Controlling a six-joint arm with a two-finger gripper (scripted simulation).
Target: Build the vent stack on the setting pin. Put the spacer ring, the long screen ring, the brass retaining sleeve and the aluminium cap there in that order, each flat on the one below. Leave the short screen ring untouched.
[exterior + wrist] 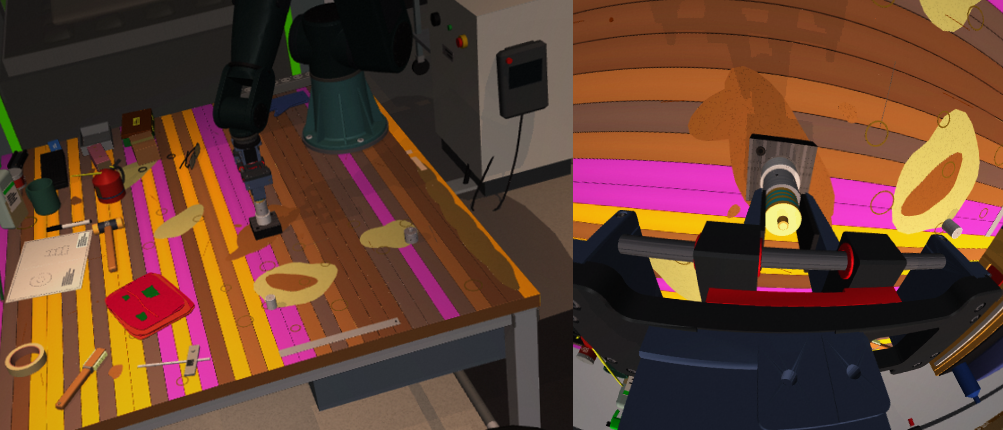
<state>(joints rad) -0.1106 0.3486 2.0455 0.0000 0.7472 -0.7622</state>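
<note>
My gripper (262,202) (783,212) stands straight above the setting pin's dark square base (265,227) (782,162) at the table's middle, closed on the brass retaining sleeve (783,218), which sits on the pin atop the stack. Below it are the green-banded long screen ring (782,196) and the pale spacer ring (263,217) (779,175). The aluminium cap (411,234) rests on a yellow patch to the right. The short screen ring (270,302) (952,228) stands near the front, at the edge of another yellow patch.
The robot's green base (345,115) stands behind the pin. A red pad (150,304) lies front left, a steel ruler (339,336) along the front edge. A red canister (109,184), hammer (110,243), paper sheet (50,264) and boxes crowd the left side.
</note>
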